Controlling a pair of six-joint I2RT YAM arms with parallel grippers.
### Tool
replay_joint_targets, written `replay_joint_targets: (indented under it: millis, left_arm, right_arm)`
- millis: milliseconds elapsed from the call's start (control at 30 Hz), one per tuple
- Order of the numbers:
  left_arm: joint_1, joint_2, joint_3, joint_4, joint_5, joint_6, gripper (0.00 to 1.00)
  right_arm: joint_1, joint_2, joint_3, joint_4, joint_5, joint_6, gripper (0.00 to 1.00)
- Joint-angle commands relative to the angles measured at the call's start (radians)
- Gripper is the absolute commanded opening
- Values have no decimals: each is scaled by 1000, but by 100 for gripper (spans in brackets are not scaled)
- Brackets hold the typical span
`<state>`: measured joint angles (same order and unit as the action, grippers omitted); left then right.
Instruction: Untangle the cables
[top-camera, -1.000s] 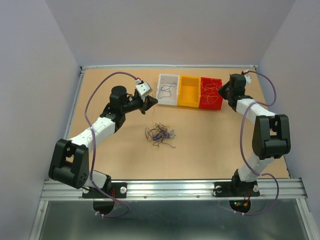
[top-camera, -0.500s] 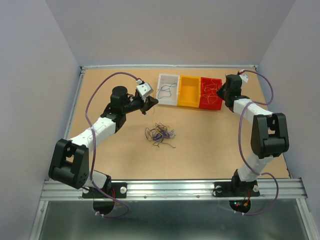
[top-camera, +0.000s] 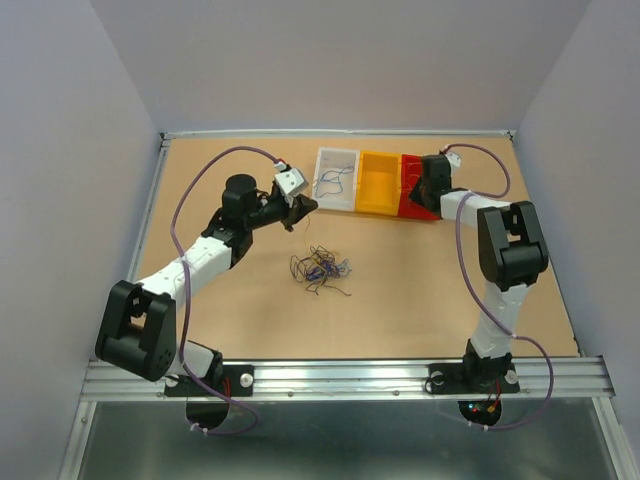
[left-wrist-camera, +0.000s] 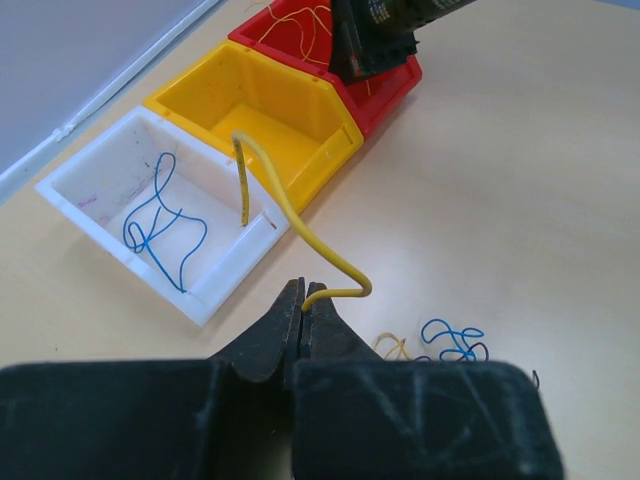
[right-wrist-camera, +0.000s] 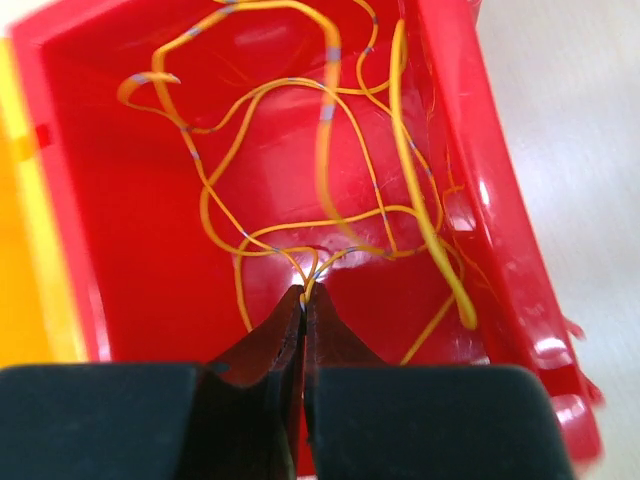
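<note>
The left claw (left-wrist-camera: 302, 310) was shut tight on one end of a yellow cable (left-wrist-camera: 297, 222). From the pinched tips the cable bent out to the side, rose in a long curve and hooked over at the top, so that in the left wrist view its free end hung over the corner of the white bin (left-wrist-camera: 110, 195) next to the yellow bin (left-wrist-camera: 265, 100). Whether that end touched the bin could not be told. A single blue cable (left-wrist-camera: 150, 228) lay looped on the floor of the white bin.

The three bins stood touching in a row at the far side of the table (left-wrist-camera: 520, 200), white on the left, yellow in the middle and the red bin (right-wrist-camera: 120, 250) on the right. The right claw (right-wrist-camera: 303, 300) reached into the red bin with its jaws pressed together, pinching thin strands of the orange cables (right-wrist-camera: 328, 120) where several of them met at its tips. The rest of those cables lay spread in loose loops across the red floor, one thicker-looking strand running along the right wall.

In the overhead view a tangled heap (top-camera: 320, 268) of blue, black and yellow cables lay on the table near its middle, in front of the bins and well apart from both claws. The left claw hovered near the front left corner of the white bin.
</note>
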<state>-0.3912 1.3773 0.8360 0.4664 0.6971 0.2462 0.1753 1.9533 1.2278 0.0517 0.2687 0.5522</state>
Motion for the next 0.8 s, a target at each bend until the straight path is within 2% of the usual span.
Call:
replay_joint_targets:
  millis: [0, 133, 233, 267, 533, 633, 667, 767]
  left_arm:
    - [-15, -47, -11, 35, -5, 21, 0]
    - [-21, -44, -11, 34, -11, 25, 0]
    - [-26, -49, -9, 29, -15, 31, 0]
    - [-28, -55, -9, 25, -18, 33, 0]
    - [-44, -89, -14, 12, -38, 39, 0]
    - [-49, -104, -14, 6, -41, 39, 0]
    - [-48, -112, -12, 3, -39, 38, 0]
    - [-52, -126, -12, -6, -31, 31, 0]
  right_arm:
    - [0, 48, 70, -1, 35, -17, 1]
    - [-2, 42, 72, -3, 27, -35, 6]
    - [0, -25, 55, -3, 35, -61, 16]
    - [0, -45, 49, -4, 35, -78, 30]
    - [15, -318, -85, 0, -43, -120, 48]
    - [38, -385, -122, 8, -112, -156, 64]
    - [59, -401, -143, 10, -118, -172, 78]
    - [108, -454, -201, 36, -147, -208, 92]
